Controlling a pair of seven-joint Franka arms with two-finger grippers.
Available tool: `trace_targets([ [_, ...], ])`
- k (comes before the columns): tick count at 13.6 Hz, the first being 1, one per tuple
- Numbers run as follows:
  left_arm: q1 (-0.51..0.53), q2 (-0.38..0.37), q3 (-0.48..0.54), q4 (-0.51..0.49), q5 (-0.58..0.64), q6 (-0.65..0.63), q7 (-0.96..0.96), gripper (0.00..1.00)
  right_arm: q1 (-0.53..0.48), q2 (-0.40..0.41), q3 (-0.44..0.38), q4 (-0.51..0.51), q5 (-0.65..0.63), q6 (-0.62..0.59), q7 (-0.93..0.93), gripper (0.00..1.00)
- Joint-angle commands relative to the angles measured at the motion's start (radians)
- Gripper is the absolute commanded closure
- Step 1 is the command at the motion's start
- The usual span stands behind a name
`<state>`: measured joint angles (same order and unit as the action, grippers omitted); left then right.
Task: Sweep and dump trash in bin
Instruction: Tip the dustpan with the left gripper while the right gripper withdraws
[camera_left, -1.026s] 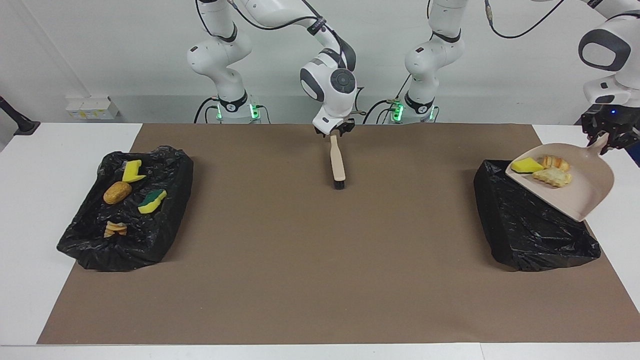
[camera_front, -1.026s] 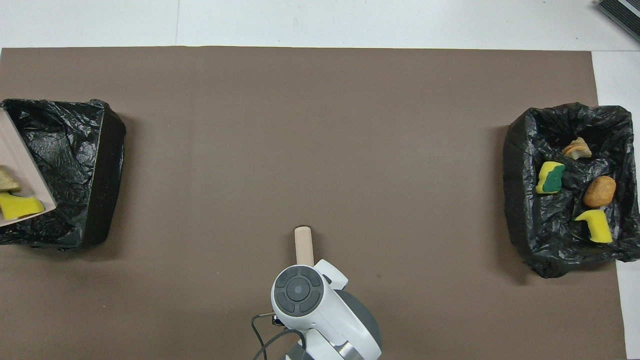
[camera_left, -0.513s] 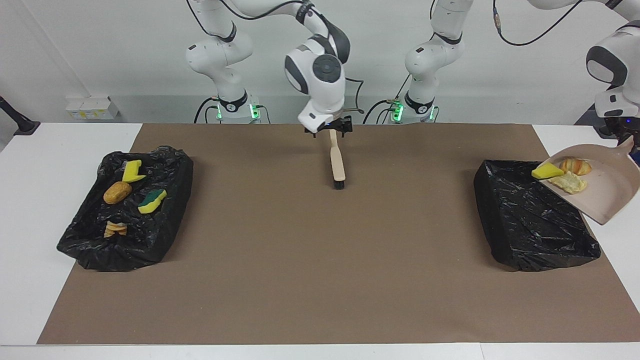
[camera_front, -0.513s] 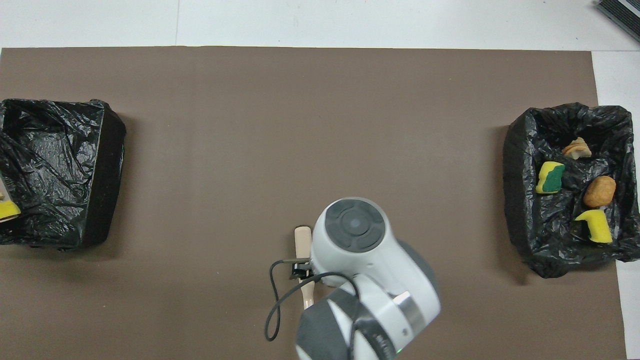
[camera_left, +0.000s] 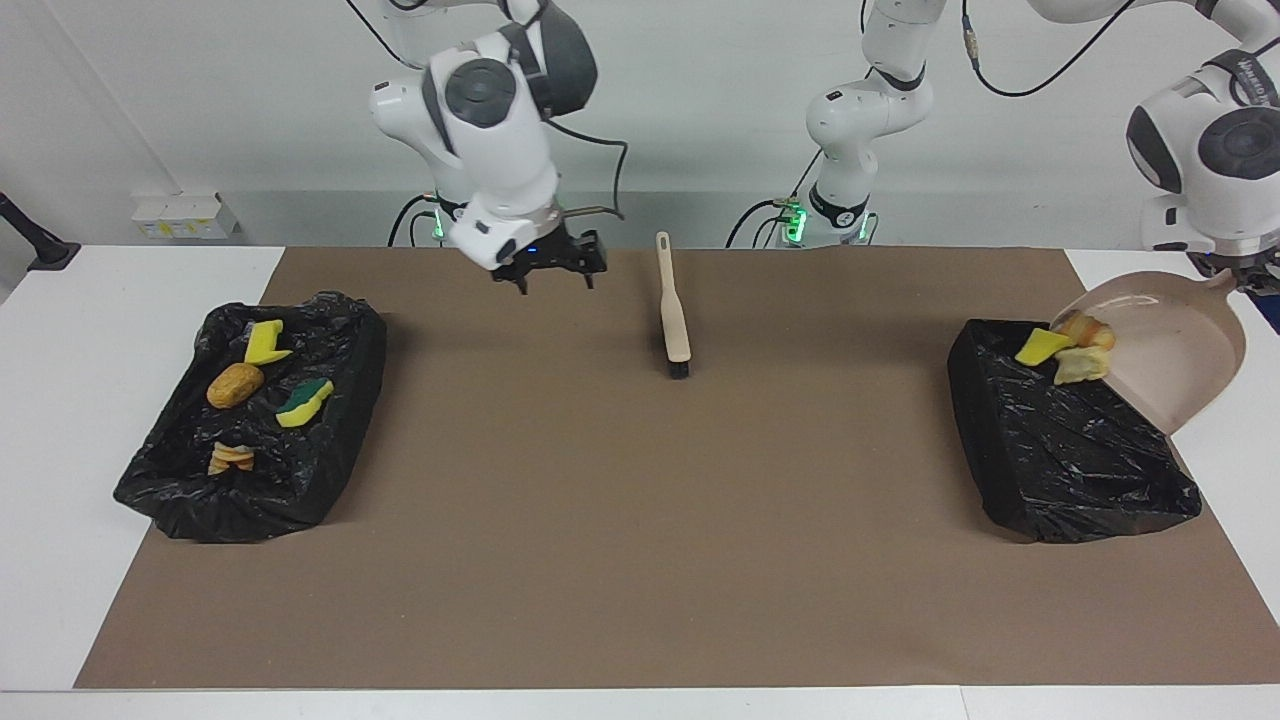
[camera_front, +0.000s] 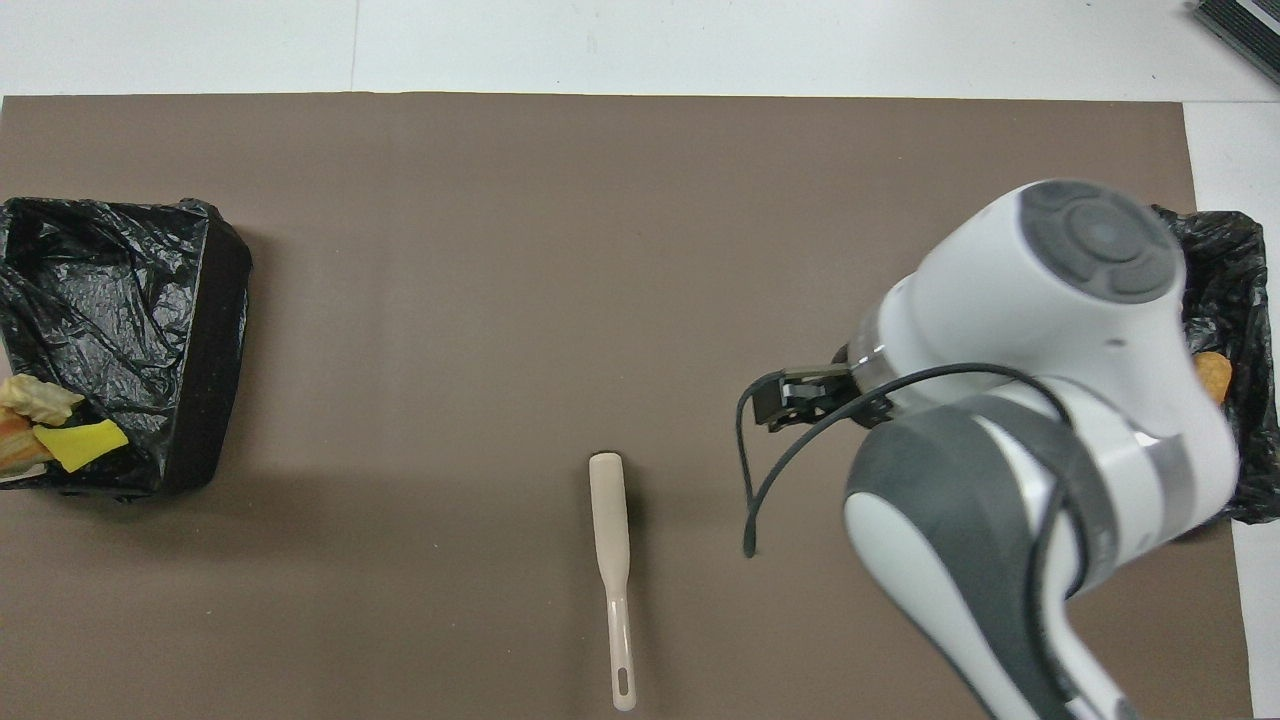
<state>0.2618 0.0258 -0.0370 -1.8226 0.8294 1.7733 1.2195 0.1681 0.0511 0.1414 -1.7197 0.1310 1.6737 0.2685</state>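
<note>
**Brush let go, dustpan tipping over the bin**

Released a moment ago, the brush (camera_left: 675, 320) now lies alone on the brown mat (camera_left: 620, 520), and the right gripper (camera_left: 549, 268) has pulled away from it toward the right arm's end of the table. Its fingers stand apart and hold nothing; the brush is beside it on the side toward the left arm, well apart from the fingertips. Below and off to the gripper's other side sits the bin at the right arm's end (camera_left: 255, 410), with four pieces of trash already inside.

At the left arm's end, the left gripper (camera_left: 1240, 268) stays clamped on the dustpan's handle, though the fingertips themselves are hard to make out at the edge of the facing view. The dustpan (camera_left: 1170, 350) has tilted more steeply than a second ago, its mouth hanging down from the gripper over the bin at the left arm's end (camera_left: 1070, 450). The three pieces of trash (camera_left: 1062, 350), a yellow sponge chunk and two bread-like lumps, have slid to the pan's lip and hang over the bin's rim; the overhead view shows them just inside that edge.

Sweeping looks finished, since no trash lies on the mat. What remains, as I judge it, is a little more tilt so the last three pieces drop clear into the bag.
</note>
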Motion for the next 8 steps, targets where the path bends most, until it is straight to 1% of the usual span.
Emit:
trace_targets([
  [1, -0.074, -0.014, 0.011, 0.013, 0.088, -0.113, -0.037, 1.00, -0.076, 0.013, 0.003, 0.060, -0.106, -0.018, -0.101, 0.00],
  [2, -0.094, -0.014, 0.009, 0.020, 0.130, -0.155, -0.038, 1.00, -0.093, 0.015, 0.003, 0.086, -0.170, -0.022, -0.120, 0.00],
  [3, -0.119, -0.015, 0.008, 0.025, 0.173, -0.194, -0.038, 1.00, -0.113, 0.015, 0.003, 0.095, -0.207, -0.025, -0.139, 0.00],
  [5, -0.131, -0.044, 0.006, 0.036, 0.188, -0.232, -0.029, 1.00, -0.140, 0.013, 0.001, 0.120, -0.241, -0.057, -0.176, 0.00],
  [7, -0.138, -0.053, -0.014, 0.039, 0.154, -0.226, -0.041, 1.00, -0.168, 0.015, -0.012, 0.132, -0.209, -0.092, -0.170, 0.00],
  [8, -0.142, -0.052, -0.027, 0.045, 0.078, -0.221, -0.060, 1.00, -0.189, 0.013, -0.028, 0.135, -0.173, -0.095, -0.169, 0.00],
])
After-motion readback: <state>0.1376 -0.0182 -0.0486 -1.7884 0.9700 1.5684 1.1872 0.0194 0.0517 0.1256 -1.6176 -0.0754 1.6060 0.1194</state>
